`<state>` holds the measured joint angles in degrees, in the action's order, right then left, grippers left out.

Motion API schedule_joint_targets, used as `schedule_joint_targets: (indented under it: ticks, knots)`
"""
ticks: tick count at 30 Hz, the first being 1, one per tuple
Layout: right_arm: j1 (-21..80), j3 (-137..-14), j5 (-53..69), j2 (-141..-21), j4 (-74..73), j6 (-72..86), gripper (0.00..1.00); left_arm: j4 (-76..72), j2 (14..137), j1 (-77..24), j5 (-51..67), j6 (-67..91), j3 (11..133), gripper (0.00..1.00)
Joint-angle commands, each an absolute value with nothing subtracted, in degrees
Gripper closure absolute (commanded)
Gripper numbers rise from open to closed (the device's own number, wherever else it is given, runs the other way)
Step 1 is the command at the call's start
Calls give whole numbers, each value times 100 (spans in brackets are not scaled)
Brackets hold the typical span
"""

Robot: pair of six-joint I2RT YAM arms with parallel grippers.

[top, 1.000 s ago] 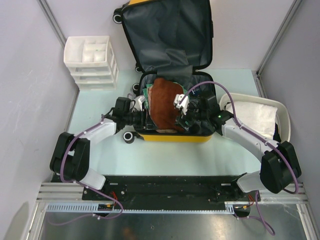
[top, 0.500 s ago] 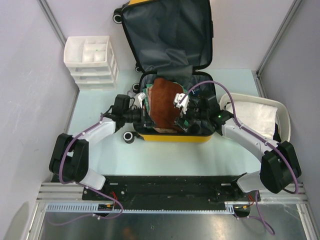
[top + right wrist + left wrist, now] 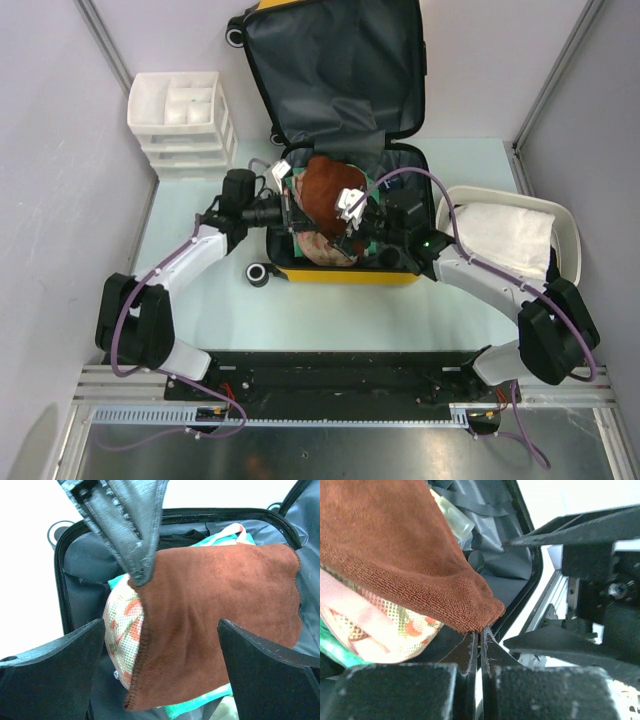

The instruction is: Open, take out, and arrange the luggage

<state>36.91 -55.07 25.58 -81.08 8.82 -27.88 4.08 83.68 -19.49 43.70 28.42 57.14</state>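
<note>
The yellow luggage [image 3: 345,275] lies open on the table, its grey-lined lid [image 3: 330,70] standing up at the back. A brown towel [image 3: 322,192] is draped over the contents of the lower half. My left gripper [image 3: 287,213] reaches in from the left and is shut on one corner of the brown towel [image 3: 445,580], its fingertips [image 3: 470,645] pressed together on the hem. My right gripper [image 3: 160,665] hovers open over the brown towel [image 3: 220,615], holding nothing. The left gripper's fingers [image 3: 132,530] show pinching the towel's front left corner.
Under the towel lie a patterned mesh pouch [image 3: 122,625], a teal cloth [image 3: 210,702] and a clear bottle [image 3: 452,517]. A white drawer unit [image 3: 182,120] stands at the back left. A white tub [image 3: 565,235] with a white cloth sits at the right.
My left gripper has closed on the towel corner and lifted it. My right gripper has opened wide and shifted left over the towel.
</note>
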Motion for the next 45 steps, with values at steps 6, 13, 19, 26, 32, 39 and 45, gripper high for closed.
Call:
schedule_joint_targets:
  ticks: [6,13,19,26,32,39,45]
  knots:
    - [4421,-4887,379,-8551,3134,-3137,0,26,8578,-1951,4693,3278,6328,100]
    - [4482,-4737,-676,-9228,4516,-3840,1,-342,8569,-1925,4816,3436,6311,100]
    - [4456,-4737,-589,-9510,4957,-4034,18,-387,8552,-1863,4852,3480,6372,100]
    - [4360,-4781,-449,-9133,4975,-4017,100,-413,8569,-1784,4816,3498,6539,83]
    - [3832,-5867,604,-8290,2407,-2814,100,-413,8508,-1302,4536,3384,6934,18]
    - [3551,-7284,1573,-7866,-278,-1416,100,-413,8701,-642,4333,3199,7374,15]
    - [3148,-8181,1907,-7656,-2081,-108,100,-413,8763,-615,4412,3120,7199,15]
